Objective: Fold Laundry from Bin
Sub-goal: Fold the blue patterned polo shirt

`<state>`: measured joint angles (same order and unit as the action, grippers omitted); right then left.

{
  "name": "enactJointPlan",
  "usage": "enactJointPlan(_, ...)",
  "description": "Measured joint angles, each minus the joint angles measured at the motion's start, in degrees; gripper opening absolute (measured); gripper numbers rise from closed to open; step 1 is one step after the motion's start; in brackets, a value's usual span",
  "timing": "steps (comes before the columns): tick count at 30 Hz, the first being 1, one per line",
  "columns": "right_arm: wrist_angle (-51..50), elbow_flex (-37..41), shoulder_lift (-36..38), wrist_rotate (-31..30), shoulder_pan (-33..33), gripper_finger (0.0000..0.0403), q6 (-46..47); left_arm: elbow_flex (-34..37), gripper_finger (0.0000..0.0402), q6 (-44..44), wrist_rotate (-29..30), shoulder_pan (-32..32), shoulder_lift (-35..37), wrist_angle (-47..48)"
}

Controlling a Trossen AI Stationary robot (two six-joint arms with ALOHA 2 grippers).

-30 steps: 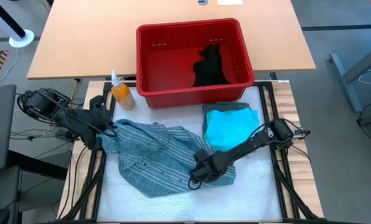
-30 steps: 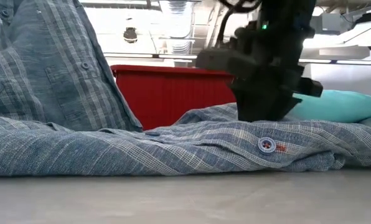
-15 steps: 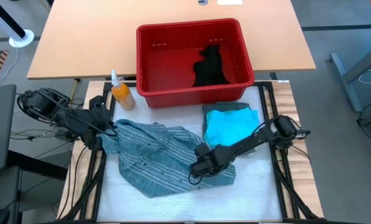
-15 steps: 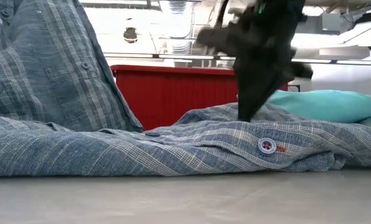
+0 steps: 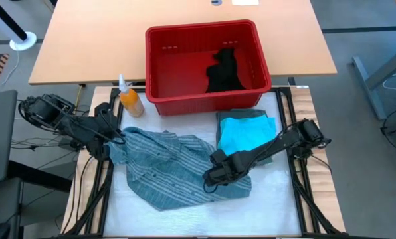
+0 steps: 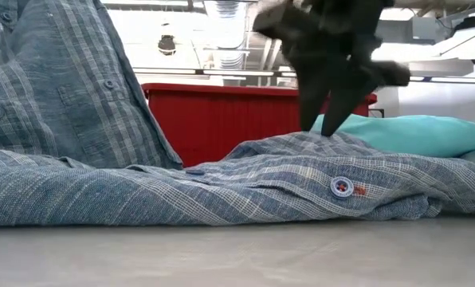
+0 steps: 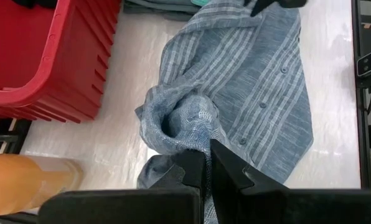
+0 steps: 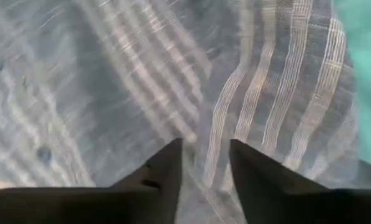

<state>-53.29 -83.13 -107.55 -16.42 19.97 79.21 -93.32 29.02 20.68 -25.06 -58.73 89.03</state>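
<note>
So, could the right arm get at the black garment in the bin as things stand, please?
Probably yes: the black garment lies uncovered in the open red bin, and the right gripper, open and empty above the striped shirt, only has the rim to clear.

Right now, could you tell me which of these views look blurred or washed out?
Right wrist view: the striped shirt is smeared and soft behind the right gripper. Low view: the same gripper is slightly blurred, and the bright room behind the red bin is washed out. High view: evenly lit, sharp.
</note>
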Motion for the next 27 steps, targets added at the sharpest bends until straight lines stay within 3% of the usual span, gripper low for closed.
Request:
enactJointPlan(6,0.26,-0.07,-1.81,0.06,0.33,0.0260,0.52,0.00,0.0000,-0.01,0.16,0.02,0.01,0.00)
enactJointPlan(14,-0.37,-0.02,-7.07,1.38,0.93,0.0256,2.29,0.00,0.0000,-0.46,0.57,0.00,0.01,-0.02)
enactJointPlan(18,-0.35,-0.05,-7.39,1.36,1.00,0.0209,2.47,0.00,0.0000,-0.75,0.57,0.02,0.01,0.00)
enactJointPlan(25,-0.86,-0.02,-6.89,1.03,0.87,0.0036,0.10,0.00,0.0000,-0.94,0.60,0.00,0.01,0.01)
enactJointPlan(27,-0.59,-0.02,-6.79,1.13,0.80,0.0018,-1.03,0.00,0.0000,-0.94,0.60,0.00,0.00,0.02)
